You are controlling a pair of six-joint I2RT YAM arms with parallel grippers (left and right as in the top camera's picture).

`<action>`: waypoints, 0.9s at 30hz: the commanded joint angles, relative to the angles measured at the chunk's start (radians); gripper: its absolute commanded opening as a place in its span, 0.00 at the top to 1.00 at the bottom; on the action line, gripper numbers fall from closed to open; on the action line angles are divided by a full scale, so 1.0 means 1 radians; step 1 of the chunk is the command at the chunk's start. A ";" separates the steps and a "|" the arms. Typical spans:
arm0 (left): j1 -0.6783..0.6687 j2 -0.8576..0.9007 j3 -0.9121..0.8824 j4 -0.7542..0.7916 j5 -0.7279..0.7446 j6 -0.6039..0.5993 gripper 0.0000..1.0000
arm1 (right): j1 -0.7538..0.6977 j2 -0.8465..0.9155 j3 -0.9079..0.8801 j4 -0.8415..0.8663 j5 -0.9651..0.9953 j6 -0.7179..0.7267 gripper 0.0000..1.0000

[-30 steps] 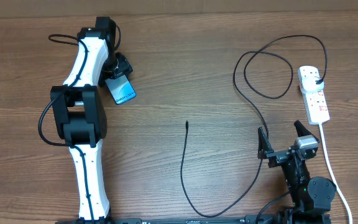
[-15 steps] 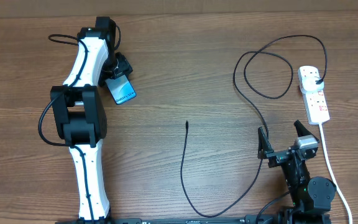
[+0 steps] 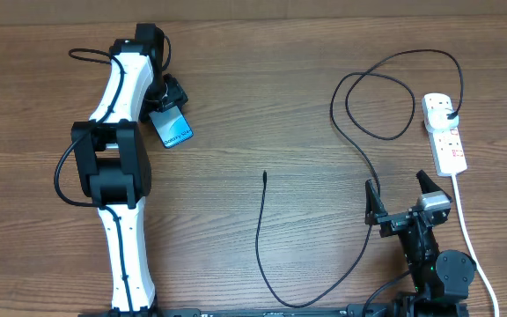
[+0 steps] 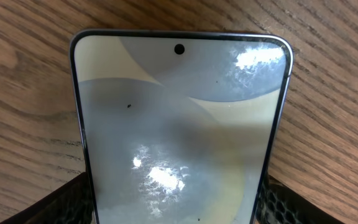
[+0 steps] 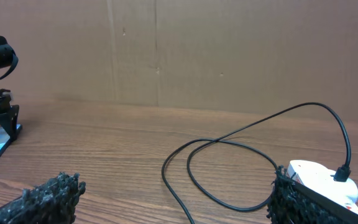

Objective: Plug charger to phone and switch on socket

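The phone (image 3: 174, 130) lies at the far left with its light-blue screen up. My left gripper (image 3: 163, 104) is shut on its far end. In the left wrist view the phone (image 4: 179, 124) fills the frame between the two fingers of my left gripper (image 4: 173, 208). The charger cable (image 3: 260, 238) runs from its loose connector tip (image 3: 264, 176) at mid-table in a long curve and loop to its black plug (image 3: 450, 114), which sits in the white socket (image 3: 444, 134) at far right. My right gripper (image 3: 399, 187) is open and empty, near the cable and left of the socket.
The socket's thick white cord (image 3: 466, 233) runs toward the front edge beside the right arm. The cable loop (image 5: 229, 149) and the socket (image 5: 319, 177) show ahead in the right wrist view, where my right gripper (image 5: 173, 193) is wide open. A cardboard wall (image 5: 197, 50) stands behind the table.
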 commanded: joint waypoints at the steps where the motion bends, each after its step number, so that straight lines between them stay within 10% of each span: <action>1: -0.007 0.018 -0.028 0.015 0.035 0.013 0.96 | 0.008 -0.007 -0.010 0.005 0.007 -0.001 0.00; 27: -0.006 0.010 0.187 -0.102 0.072 0.016 0.96 | 0.008 -0.007 -0.010 0.005 0.007 -0.001 0.00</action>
